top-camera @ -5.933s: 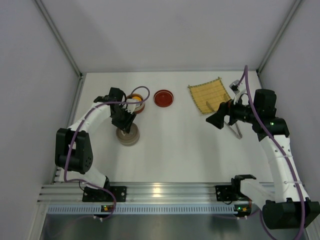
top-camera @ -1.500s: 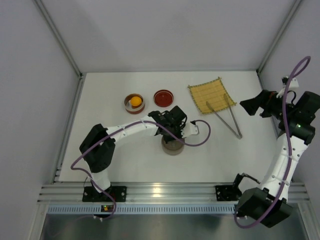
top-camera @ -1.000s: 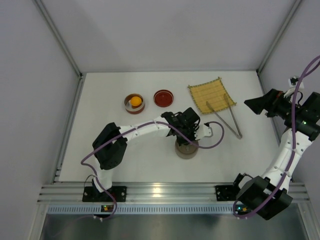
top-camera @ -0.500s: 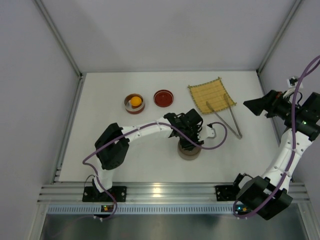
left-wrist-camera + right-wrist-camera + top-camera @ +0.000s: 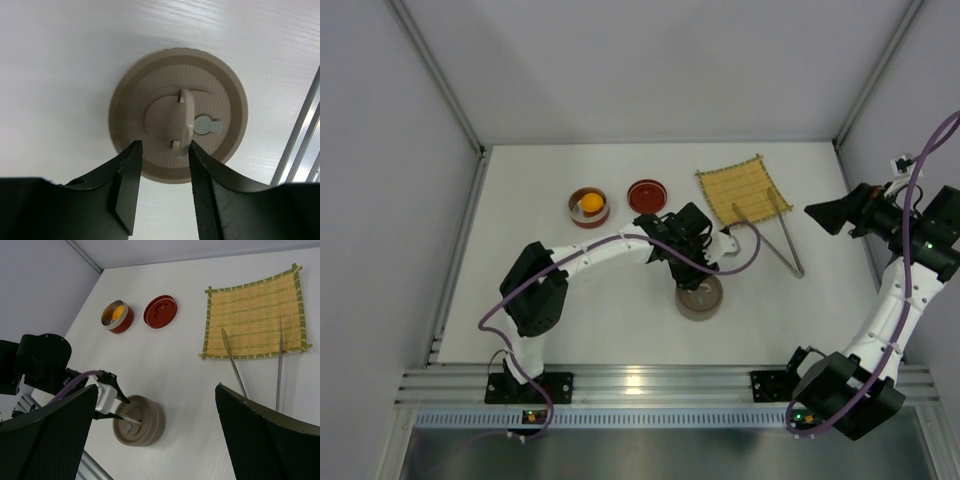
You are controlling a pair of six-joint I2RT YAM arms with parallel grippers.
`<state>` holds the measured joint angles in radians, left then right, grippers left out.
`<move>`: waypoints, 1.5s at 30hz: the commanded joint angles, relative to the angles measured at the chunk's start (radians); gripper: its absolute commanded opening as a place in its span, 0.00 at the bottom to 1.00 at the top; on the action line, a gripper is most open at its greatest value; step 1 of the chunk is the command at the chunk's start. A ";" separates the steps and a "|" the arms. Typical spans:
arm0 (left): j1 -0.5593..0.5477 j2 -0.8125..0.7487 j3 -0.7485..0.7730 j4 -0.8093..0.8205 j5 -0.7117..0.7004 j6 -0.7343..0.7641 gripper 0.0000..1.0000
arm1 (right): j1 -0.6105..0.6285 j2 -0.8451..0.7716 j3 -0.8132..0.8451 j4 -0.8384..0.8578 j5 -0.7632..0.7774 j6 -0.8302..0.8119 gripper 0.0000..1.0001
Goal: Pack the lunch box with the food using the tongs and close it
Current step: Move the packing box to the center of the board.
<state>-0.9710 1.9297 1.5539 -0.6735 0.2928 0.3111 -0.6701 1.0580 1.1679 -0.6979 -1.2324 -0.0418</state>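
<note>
White table (image 5: pixel 620 330) carried a beige lid (image 5: pixel 215 100) just beyond the left gripper (image 5: pixel 163 150), whose fingers stood apart and held nothing. Right gripper (image 5: pixel 812 212) fingers were spread wide. The tongs (image 5: pixel 233 362) lay well ahead of them, tips on the mat (image 5: pixel 255 315).

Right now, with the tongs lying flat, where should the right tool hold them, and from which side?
Probably from straight above, closing across both arms of the tongs just ahead of the joined end. They lie flat in a narrow V, tips on the mat, joint toward the right tool, where the arms sit closest.
</note>
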 commanded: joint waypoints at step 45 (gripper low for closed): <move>0.149 0.049 0.072 -0.006 0.481 -0.173 0.00 | -0.010 0.000 0.044 -0.103 0.002 -0.150 0.99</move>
<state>-0.8219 1.9556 1.5764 -0.6857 0.7700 0.1513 -0.6701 1.0599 1.1683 -0.8009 -1.2125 -0.1741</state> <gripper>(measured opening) 0.009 0.993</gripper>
